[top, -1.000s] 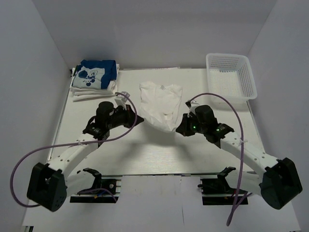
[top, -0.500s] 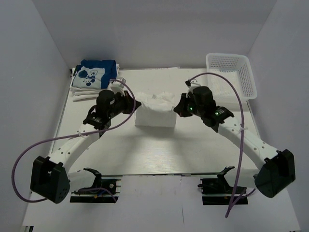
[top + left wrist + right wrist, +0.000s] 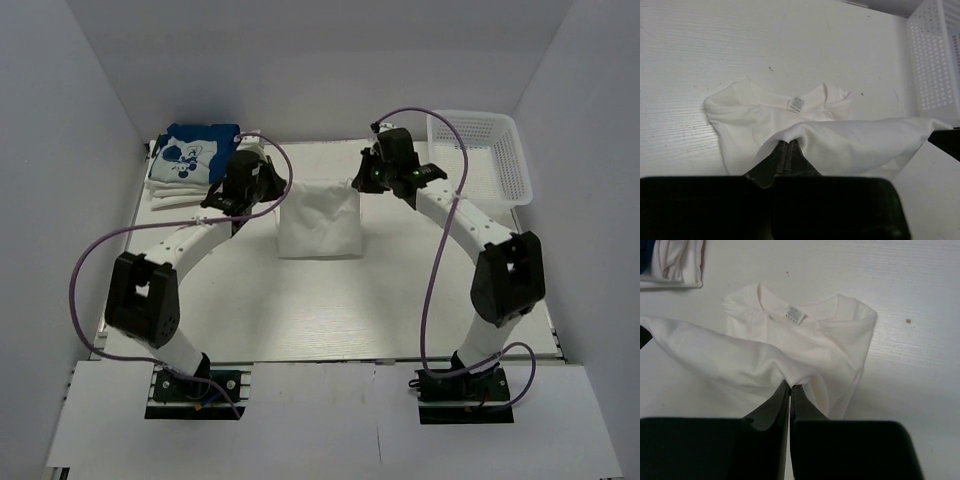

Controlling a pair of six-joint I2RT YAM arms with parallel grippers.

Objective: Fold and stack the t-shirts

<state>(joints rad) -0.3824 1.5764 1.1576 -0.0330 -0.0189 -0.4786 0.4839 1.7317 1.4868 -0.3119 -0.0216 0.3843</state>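
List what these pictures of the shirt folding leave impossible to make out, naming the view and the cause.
- Left wrist view: the left gripper has its tips buried in a fold of the white t-shirt.
- Right wrist view: the right gripper has its tips buried likewise.
- Neck label: print too small to read.
- Top view: the number of shirts under the blue t-shirt is too small to count.
- Left wrist view: the basket is cut off by the right edge.

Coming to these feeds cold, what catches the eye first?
The white t-shirt at far centre, an edge pinched by the left gripper and right gripper, both shut, and held above its collar half. The blue t-shirt tops a folded stack far left; the mesh basket sits far right.
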